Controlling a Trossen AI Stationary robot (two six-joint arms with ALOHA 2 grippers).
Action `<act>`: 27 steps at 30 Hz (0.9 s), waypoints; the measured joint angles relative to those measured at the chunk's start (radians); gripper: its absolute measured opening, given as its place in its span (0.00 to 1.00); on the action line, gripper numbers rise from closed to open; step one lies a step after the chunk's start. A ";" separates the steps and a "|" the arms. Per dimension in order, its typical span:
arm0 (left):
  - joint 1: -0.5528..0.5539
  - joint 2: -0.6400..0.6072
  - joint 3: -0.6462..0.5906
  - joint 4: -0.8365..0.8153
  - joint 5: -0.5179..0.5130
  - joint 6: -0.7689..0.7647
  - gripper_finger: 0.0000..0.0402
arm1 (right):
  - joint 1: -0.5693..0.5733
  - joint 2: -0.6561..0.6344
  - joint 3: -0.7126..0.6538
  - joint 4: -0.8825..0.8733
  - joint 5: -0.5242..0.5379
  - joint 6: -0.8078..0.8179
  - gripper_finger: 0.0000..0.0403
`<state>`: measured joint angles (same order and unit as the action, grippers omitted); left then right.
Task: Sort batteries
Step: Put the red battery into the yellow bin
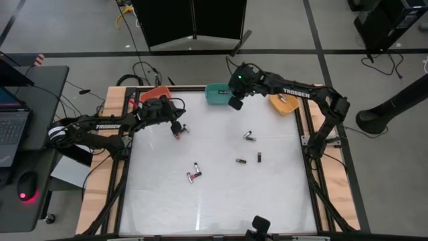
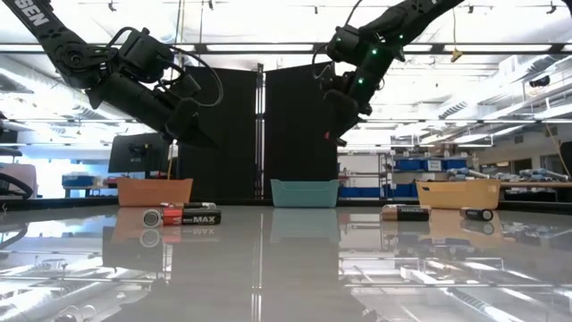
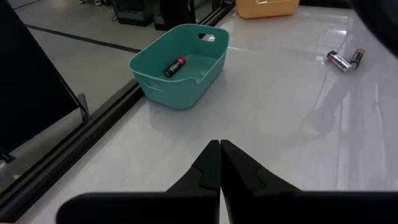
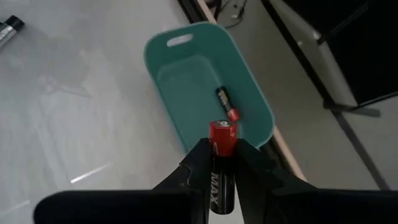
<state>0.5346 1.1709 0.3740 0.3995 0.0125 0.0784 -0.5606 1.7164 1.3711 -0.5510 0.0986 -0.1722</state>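
Note:
My right gripper (image 4: 222,155) hovers beside the teal bin (image 4: 186,74), shut on a black-and-red battery. One more black-and-red battery (image 4: 227,102) lies on the bin's floor. My left gripper (image 3: 220,163) is shut on nothing, above the table (image 1: 221,194) near its far left, close to a small battery (image 1: 179,132). Other batteries lie flat on the table: a pair (image 1: 194,175) near the middle, a silvery one (image 1: 249,136), and two dark ones (image 1: 241,161) (image 1: 259,157). My right gripper pinches the battery (image 4: 222,163) between its two fingers. The fingers (image 4: 198,163) lie along its body, and its red end (image 4: 222,130) sticks out past the fingertips. The battery is lifted clear, above the table just short of the teal bin's near wall.
Along the far edge stand the orange bin (image 1: 155,94), the teal bin (image 1: 217,94) and the yellow bin (image 1: 284,102). A wooden frame (image 1: 115,107) borders the table. A laptop and a mouse (image 1: 25,194) sit on a side desk to the left.

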 joint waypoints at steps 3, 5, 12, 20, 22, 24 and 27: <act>0.000 0.000 0.000 0.004 0.000 -0.003 0.03 | 0.000 0.000 0.023 -0.006 -0.010 -0.019 0.14; 0.000 0.000 0.000 0.010 0.000 -0.004 0.03 | 0.001 0.000 0.052 -0.011 -0.014 -0.026 0.14; 0.000 0.000 0.000 0.024 0.000 -0.004 0.03 | 0.004 0.022 0.207 -0.079 -0.014 -0.066 0.14; 0.000 0.000 0.000 0.026 0.000 -0.004 0.03 | 0.025 0.234 0.519 -0.262 -0.012 -0.128 0.14; 0.000 0.000 0.000 0.026 0.000 -0.004 0.03 | 0.027 0.290 0.577 -0.307 -0.014 -0.145 0.14; 0.000 0.000 0.000 0.025 0.003 -0.003 0.03 | 0.027 0.345 0.614 -0.357 -0.015 -0.171 0.14; 0.000 0.000 0.000 0.025 0.007 -0.003 0.03 | 0.026 0.407 0.625 -0.397 -0.022 -0.206 0.14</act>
<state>0.5346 1.1709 0.3740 0.4244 0.0193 0.0750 -0.5343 2.1238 1.9961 -0.9479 0.0763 -0.3781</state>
